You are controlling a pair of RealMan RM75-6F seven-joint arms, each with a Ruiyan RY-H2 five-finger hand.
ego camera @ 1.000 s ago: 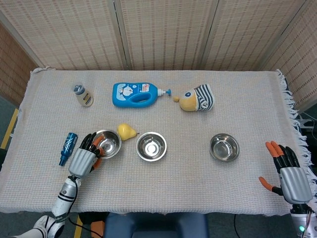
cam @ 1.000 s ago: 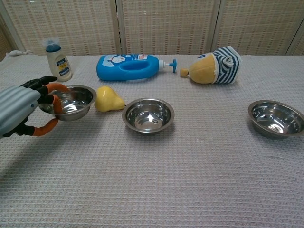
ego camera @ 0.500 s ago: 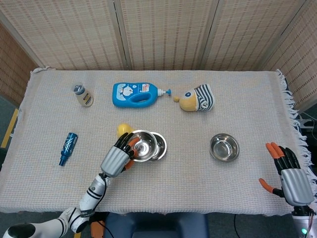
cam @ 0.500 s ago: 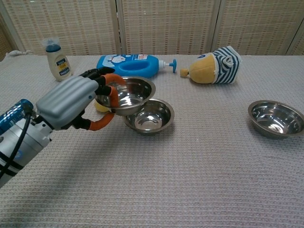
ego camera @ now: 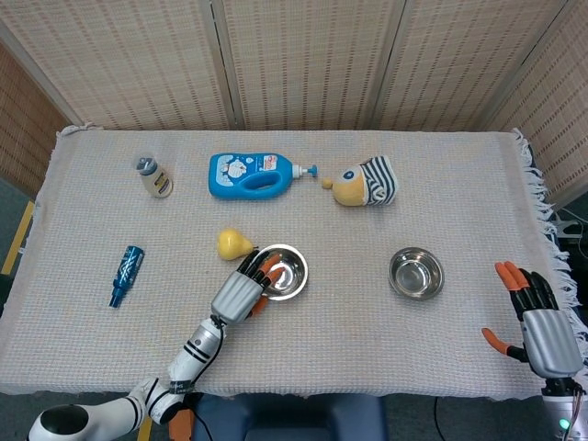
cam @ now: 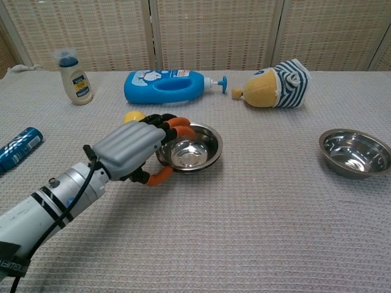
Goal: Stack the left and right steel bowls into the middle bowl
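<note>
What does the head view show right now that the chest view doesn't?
Only the head view shows the right hand, open and idle at the table's right edge, plus the tablecloth's fringed edge. Only the chest view shows the objects side-on, including the left hand's orange fingertips hooked over the near rim of the stacked bowls. Both show the left hand at that stack, the right steel bowl untouched, the yellow pear, blue bottle, striped plush toy, small jar and blue tube.
</note>
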